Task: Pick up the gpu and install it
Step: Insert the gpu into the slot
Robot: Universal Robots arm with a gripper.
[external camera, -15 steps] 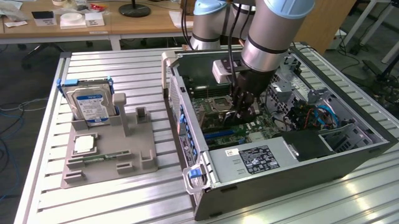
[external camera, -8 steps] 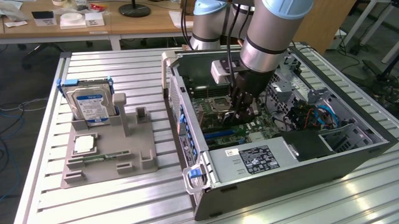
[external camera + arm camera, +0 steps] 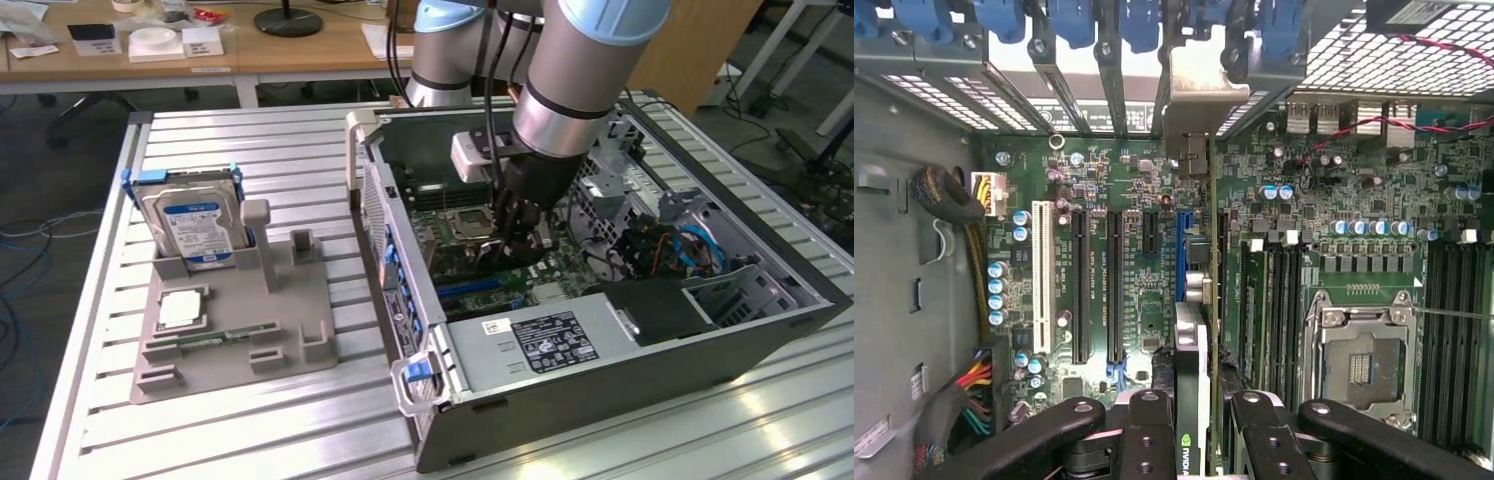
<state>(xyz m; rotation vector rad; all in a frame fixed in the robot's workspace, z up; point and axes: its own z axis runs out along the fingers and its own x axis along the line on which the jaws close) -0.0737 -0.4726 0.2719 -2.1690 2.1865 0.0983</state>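
gpu [image 3: 1192, 350] position: inside the open computer case [image 3: 641, 385], standing edge-on over the motherboard [image 3: 1124, 170], between the long expansion slots and the memory slots. Its metal bracket reaches the rear slot openings. Whether the card is seated in a slot cannot be told.

Gripper [image 3: 1199, 435]: both fingers are clamped on the gpu, one on each flat side. The arm [image 3: 587, 80] comes down into the case from 12 o'clock of the exterior view.

Surface: a slatted aluminium table [image 3: 267, 150] carries the case at 3 o'clock of the exterior view and a grey parts holder [image 3: 300, 310] at 9 o'clock. A hard drive [image 3: 194, 225] stands upright at the holder's 11 o'clock corner. A memory stick [image 3: 220, 338] stands on its long edge towards its 6 o'clock edge.

Room: wooden desks [image 3: 267, 55] stand at 11 o'clock. Dark floor [image 3: 40, 200] with loose cables lies at 9 o'clock.
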